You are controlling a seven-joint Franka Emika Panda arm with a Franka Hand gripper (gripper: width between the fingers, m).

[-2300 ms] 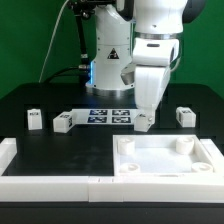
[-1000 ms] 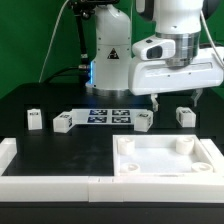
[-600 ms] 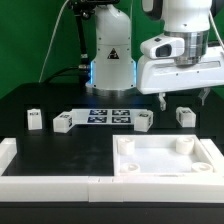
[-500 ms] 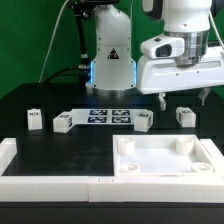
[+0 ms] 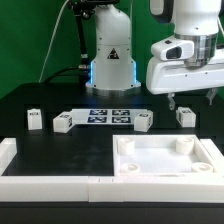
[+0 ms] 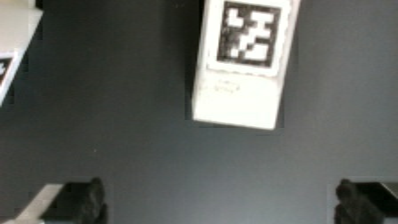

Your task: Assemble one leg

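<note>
Nearest us, a white rail runs along the front edge of the black tabletop. Behind it, toward the exterior view's right, lies the panel, flat, sockets up.

Beyond the panel is a row of legs. The leg we take for the target sits on the tabletop just past the panel's far right corner. The other legs are strung out toward the exterior view's left, well apart from it, with the marker board among them.

The hand hovers over the leg, empty. Its fingers are spread wide and touch nothing.

In the wrist view the leg lies clear of both fingertips, not between them. Its tag faces the camera, and its long axis is slightly skewed.

We judge the step to be the approach before the pick. To do it well:
- Shift the hand until the leg sits midway between the fingers.
- Turn the wrist a little so the pads meet the long side faces squarely.
- Descend straight, jaws wide.
- Stop short of the tabletop, then close.

An off-centre or skewed close would likely push the leg or twist it in the grip, which would hurt the later socket fit.

Farthest back stands the arm's base.
</note>
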